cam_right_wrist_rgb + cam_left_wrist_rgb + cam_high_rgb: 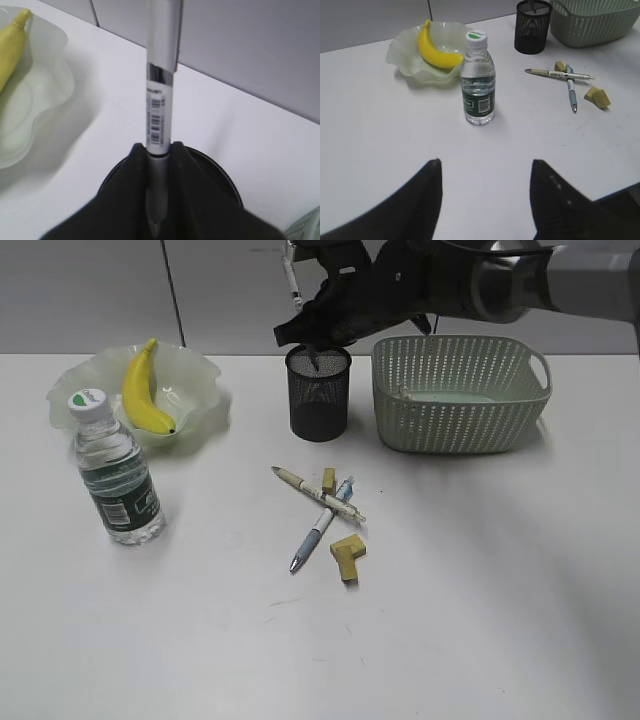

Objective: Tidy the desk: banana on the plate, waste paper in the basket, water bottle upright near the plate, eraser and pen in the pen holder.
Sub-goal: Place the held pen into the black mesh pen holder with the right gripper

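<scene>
My right gripper (305, 332) is shut on a white pen (161, 107) and holds it upright just above the black mesh pen holder (319, 393), tip over its mouth. Two more pens (320, 502) lie crossed on the desk (480, 580), with three yellow erasers (347, 556) beside them. The banana (145, 390) lies in the pale-green plate (200, 375). The water bottle (115, 470) stands upright in front of the plate. The green basket (458, 392) stands right of the pen holder. No waste paper shows. My left gripper (485, 165) is open and empty above the near desk.
The right arm (500, 280) reaches across the back of the desk above the basket. A grey wall runs behind the desk.
</scene>
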Available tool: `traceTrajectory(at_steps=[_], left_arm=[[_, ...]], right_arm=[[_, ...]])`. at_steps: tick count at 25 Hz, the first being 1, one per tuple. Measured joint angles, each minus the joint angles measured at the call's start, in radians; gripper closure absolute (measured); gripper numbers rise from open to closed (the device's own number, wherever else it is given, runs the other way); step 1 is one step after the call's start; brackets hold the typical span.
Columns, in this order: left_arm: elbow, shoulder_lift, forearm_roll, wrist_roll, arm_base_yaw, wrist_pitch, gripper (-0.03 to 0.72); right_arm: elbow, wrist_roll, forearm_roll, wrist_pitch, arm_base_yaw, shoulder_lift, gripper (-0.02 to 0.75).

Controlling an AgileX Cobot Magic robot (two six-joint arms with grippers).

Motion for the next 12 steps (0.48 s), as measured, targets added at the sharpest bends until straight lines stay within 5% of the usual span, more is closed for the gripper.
traceTrajectory(at_steps=[12], left_arm=[[0.000, 0.000, 0.000, 0.000, 0.000, 0.000, 0.268]], right_arm=[[0.003, -0.001, -0.003, -0.001, -0.015, 0.054, 0.627]])
